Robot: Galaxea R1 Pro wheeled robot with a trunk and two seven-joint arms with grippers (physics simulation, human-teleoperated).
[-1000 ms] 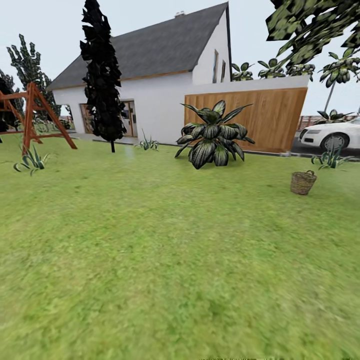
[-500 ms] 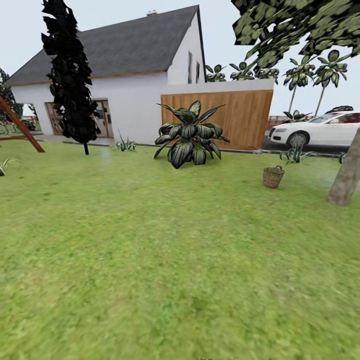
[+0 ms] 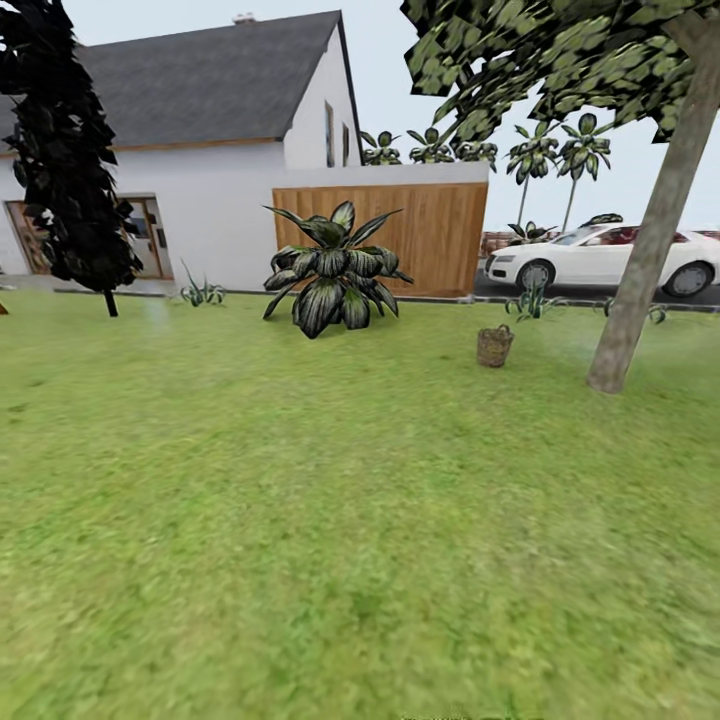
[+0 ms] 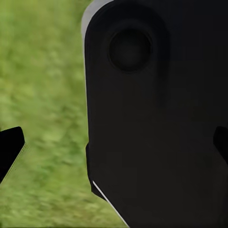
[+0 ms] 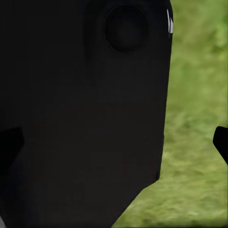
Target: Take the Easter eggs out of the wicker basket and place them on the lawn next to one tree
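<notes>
The wicker basket (image 3: 494, 346) stands far off on the lawn (image 3: 330, 520), right of centre in the head view. It is too distant to see inside, so the Easter eggs are hidden. A tree (image 3: 648, 235) with a grey-brown leaning trunk rises just right of the basket. In the left wrist view my left gripper (image 4: 114, 145) is open, its dark fingertips (image 4: 9, 148) at the picture's edges over grass and a black part of the robot's body. My right gripper (image 5: 114, 142) stands open the same way, with nothing between its fingers.
A big striped-leaf plant (image 3: 335, 270) grows left of the basket before a wooden fence panel (image 3: 400, 235) and a white house (image 3: 220, 170). A narrow black tree (image 3: 65, 150) stands far left. A white car (image 3: 600, 260) is parked behind the tree.
The whole head view has swung to the right: house, plant and basket have slid left in the picture, and the tree trunk has come fully into view. Nothing itself has moved.
</notes>
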